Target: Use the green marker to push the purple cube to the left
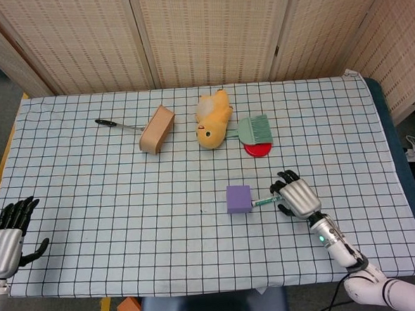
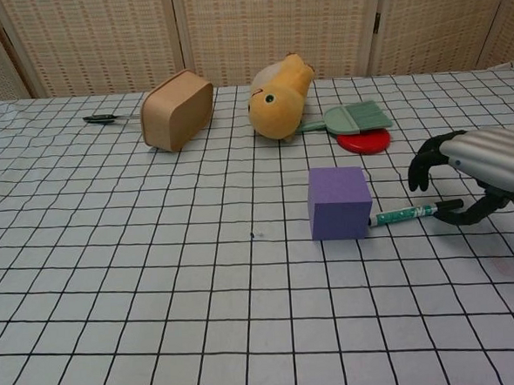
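Checked cloth covers the table in the head view; the matte purple cube sits right of centre, the slim green marker touching its right face. Right hand, fingers spread, hovers over the marker's cap end. Left hand hovers open at the near left.

Chest view: the right hand's curled dark fingers arch above the marker, not gripping.

I see a matt white tablecloth printed with a black grid, wrinkled like thin fabric. The purple cube looks matt and smooth, like foam or plastic. The green marker has a glossy plastic barrel. My right hand shows a ribbed, brushed-metal back and black plastic fingers. The yellow duck toy is soft plush. The oval box looks like pale, smooth wood. The red disc shines like plastic.
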Motion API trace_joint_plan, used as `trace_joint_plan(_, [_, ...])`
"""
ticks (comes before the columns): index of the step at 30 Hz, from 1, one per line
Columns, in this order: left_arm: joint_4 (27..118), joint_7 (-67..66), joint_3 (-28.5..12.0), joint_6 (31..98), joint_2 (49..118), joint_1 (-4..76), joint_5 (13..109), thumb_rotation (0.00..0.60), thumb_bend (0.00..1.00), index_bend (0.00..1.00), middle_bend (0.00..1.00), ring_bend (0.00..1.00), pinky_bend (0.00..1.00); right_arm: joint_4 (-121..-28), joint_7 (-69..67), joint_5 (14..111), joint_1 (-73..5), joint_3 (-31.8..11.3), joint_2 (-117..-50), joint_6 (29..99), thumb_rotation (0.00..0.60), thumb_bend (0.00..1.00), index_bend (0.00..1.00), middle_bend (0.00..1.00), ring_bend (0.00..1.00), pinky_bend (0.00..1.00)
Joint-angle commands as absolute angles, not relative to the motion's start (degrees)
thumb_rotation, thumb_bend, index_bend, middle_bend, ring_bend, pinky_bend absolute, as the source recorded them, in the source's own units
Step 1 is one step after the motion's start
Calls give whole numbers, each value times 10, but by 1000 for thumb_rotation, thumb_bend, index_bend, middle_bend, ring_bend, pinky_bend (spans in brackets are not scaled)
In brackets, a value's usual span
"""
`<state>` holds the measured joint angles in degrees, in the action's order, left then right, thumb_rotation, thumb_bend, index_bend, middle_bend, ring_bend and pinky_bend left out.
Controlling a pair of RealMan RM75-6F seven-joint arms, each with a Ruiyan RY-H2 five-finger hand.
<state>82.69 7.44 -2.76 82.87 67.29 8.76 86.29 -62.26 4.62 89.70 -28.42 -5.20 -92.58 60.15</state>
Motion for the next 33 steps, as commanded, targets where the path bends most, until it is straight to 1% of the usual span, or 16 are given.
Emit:
trace_joint_plan(1, [826,78,-28,826,672,88,861,600,340,0,0,0,33,-598,53,892,-302,-55,-949,588,600,258,416,408,142,162])
trace_joint_plan(11, [824,95,-27,817,666,90,858,600,338,0,0,0,33,-572,59,887,-313,-48,-982,597,600,285,462,411,155,162])
trace_joint_plan(19, [828,103,-25,816,661,89,859,600,339,0,0,0,36,-573,80,881,-312,-42,-986,597,600,287,485,426,168,162])
trace_joint_plan(33, [825,118,-24,807,657,92,859,600,339,0,0,0,36,-605,146,851,-316,-41,-981,584,600,291,504,440,189,162])
